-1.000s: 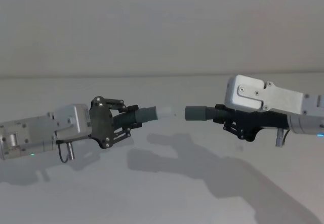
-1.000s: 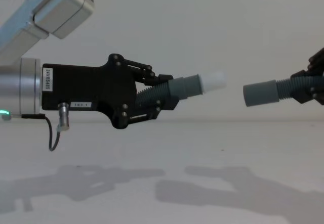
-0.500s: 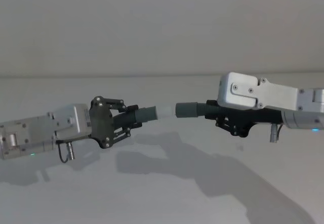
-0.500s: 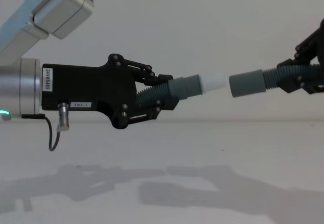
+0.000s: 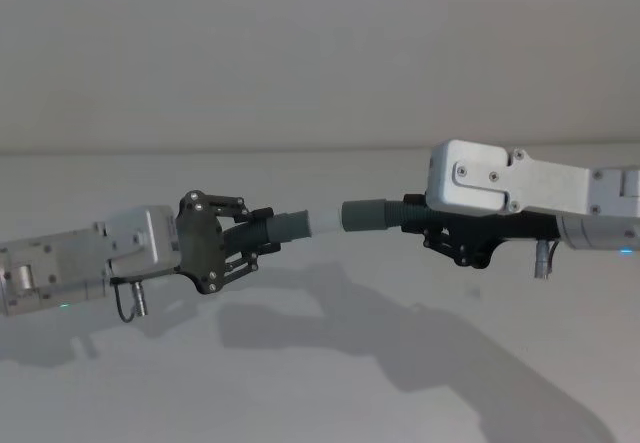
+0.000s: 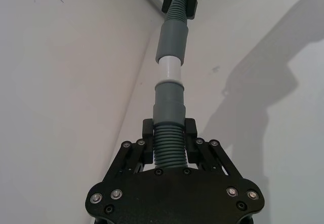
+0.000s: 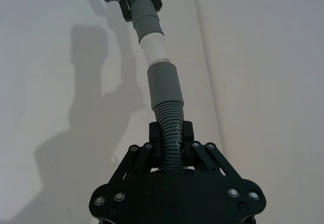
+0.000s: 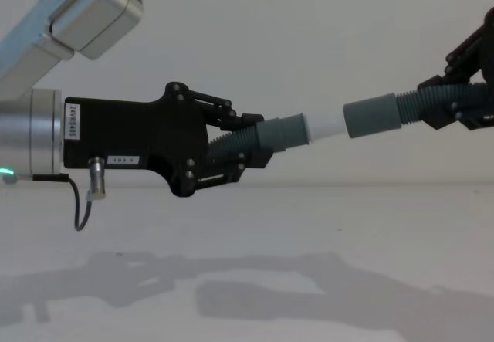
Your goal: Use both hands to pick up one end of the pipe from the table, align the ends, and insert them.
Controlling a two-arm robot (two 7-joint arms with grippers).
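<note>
Both grippers hover above the white table (image 5: 300, 383), facing each other. My left gripper (image 5: 262, 231) (image 8: 251, 140) is shut on the corrugated part of one pipe piece (image 8: 282, 133), whose white tip (image 8: 324, 127) (image 6: 168, 70) points toward the right arm. Across from it, my right gripper (image 5: 420, 223) (image 8: 454, 106) is shut on the other pipe piece, its grey cuff (image 5: 365, 213) (image 7: 163, 85) facing left. The two ends stand in line, and the white tip's end meets the mouth of the grey cuff. Most of the white tip still shows.
The table runs back to a pale wall (image 5: 320, 53). The arms' shadows (image 5: 380, 333) fall on the surface below the pipe.
My right gripper has moved left with its pipe piece, closing the gap until the grey cuff reached the white tip. The left gripper has stayed still.
</note>
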